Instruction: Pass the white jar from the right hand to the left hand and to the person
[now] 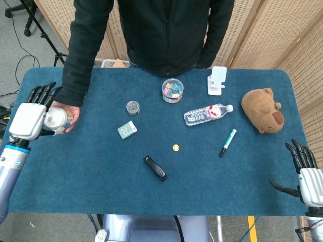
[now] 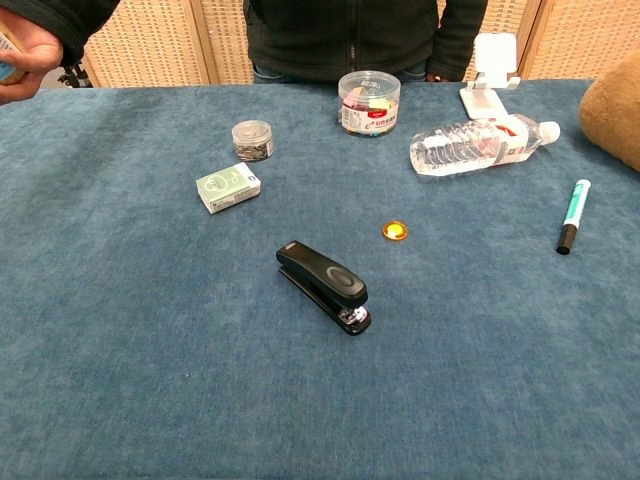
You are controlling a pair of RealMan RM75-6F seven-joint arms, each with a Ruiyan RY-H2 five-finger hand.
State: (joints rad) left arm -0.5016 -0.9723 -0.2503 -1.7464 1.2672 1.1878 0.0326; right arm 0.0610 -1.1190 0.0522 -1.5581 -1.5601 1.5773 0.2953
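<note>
The white jar (image 1: 55,119) lies over the table's far-left edge, cupped in the person's hand (image 1: 71,116). My left hand (image 1: 30,118) is right beside the jar on its left, fingers spread and pointing up, no longer wrapped around it. In the chest view only the person's hand (image 2: 28,58) and a sliver of the jar (image 2: 6,70) show at the top-left corner. My right hand (image 1: 307,174) hovers off the table's right front corner, fingers apart and holding nothing.
On the blue table (image 1: 101,171) lie a black stapler (image 1: 155,168), a green box (image 1: 127,130), a small clip jar (image 1: 132,107), a clear tub (image 1: 172,90), a water bottle (image 1: 208,114), a marker (image 1: 227,142), a teddy bear (image 1: 262,111) and a white stand (image 1: 217,80).
</note>
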